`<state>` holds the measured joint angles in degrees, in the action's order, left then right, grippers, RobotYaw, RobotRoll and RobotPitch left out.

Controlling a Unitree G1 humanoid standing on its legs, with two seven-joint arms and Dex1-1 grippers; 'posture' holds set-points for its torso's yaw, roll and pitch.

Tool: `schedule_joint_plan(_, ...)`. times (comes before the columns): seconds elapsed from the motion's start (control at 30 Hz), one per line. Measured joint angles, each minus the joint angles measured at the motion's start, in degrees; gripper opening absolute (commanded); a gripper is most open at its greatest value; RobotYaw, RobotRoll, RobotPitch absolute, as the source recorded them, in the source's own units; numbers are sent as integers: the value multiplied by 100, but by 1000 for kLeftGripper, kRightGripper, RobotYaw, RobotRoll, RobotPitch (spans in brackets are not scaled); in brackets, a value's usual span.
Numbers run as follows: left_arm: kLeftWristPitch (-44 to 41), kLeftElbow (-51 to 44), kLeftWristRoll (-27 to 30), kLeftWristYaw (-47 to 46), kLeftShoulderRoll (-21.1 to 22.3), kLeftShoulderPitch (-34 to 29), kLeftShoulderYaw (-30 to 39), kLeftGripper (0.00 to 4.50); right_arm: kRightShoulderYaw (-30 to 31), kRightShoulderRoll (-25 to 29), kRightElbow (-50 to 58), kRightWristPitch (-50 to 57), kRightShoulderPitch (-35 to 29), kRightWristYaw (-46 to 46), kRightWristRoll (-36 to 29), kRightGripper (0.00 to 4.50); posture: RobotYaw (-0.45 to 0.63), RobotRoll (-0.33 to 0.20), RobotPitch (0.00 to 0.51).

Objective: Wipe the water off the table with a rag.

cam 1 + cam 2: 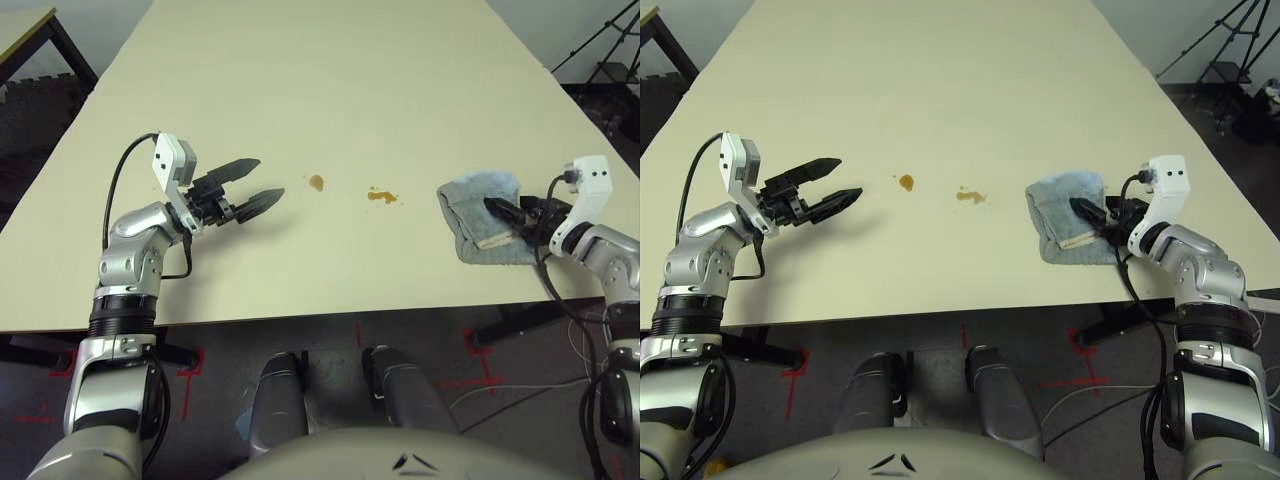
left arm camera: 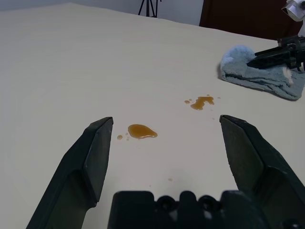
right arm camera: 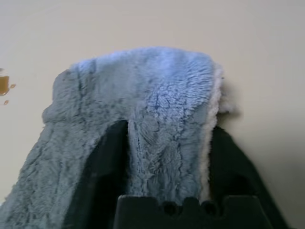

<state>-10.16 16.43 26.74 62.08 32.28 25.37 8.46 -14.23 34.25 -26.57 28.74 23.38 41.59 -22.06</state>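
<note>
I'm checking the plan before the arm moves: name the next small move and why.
Probably close the right black gripper: its fingers straddle a bunched fold of the blue-grey terry rag, and the amber-brown spots remain unwiped.

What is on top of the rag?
The right gripper rests on the rag, its two fingers standing either side of a raised fold beside the pale hem. Whatever lies beneath the rag, spill or bare table, is covered and cannot be told.

Black tripod (image 1: 1224, 62) on grey floor (image 1: 940, 365) by a pale wall (image 1: 1145, 30)
</note>
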Motion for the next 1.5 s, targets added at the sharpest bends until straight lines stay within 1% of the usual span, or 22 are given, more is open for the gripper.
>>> schedule_joint_plan(0.1, 0, 0, 0, -11, 4, -4, 1, 4500, 73, 10, 23, -30, -7, 134, 40, 797, -79, 0, 136)
schedule_joint_plan(0.17, 12, 0, 0, -13, 5, -4, 2, 4500, 89, 14, 66, -45, -14, 162, 47, 157, -81, 0, 135)
schedule_joint_plan(0.2, 22, 0, -1, -14, 5, -4, 2, 4500, 94, 14, 76, -48, -17, 168, 51, 35, -81, 0, 135)
schedule_joint_plan(0.4, 90, 17, -6, -17, 5, 0, 1, 4500, 32, -19, 169, 18, -20, 166, 0, 18, -84, 0, 135)
schedule_joint_plan(0.53, 142, 40, -22, -18, 5, 18, 0, 4500, -141, -177, 196, 225, 40, 7, -186, 17, -84, 0, 135)
schedule_joint_plan(0.7, 192, 75, -50, -17, 4, 59, -4, 4500, -292, -416, 290, 338, 350, -374, -349, 16, -88, 0, 123)
schedule_joint_plan(0.87, 227, 245, -67, -13, 8, 83, 0, 4500, -413, -769, 513, 406, 598, -836, -448, 16, -85, 0, 119)
schedule_joint_plan(1.1, 249, 252, -74, -5, 42, 83, 5, 4500, -464, -1299, 517, 526, 796, -1439, -517, 16, -74, 0, 114)
schedule_joint_plan(1.2, 254, 251, -74, -5, 42, 83, 5, 4500, -443, -1479, 517, 520, 825, -1649, -488, 16, -73, 0, 112)
schedule_joint_plan(1.5, 290, 250, -106, 73, 104, 50, 3, 4500, -281, -1720, 267, 297, 941, -2085, -118, 16, -69, 0, 114)
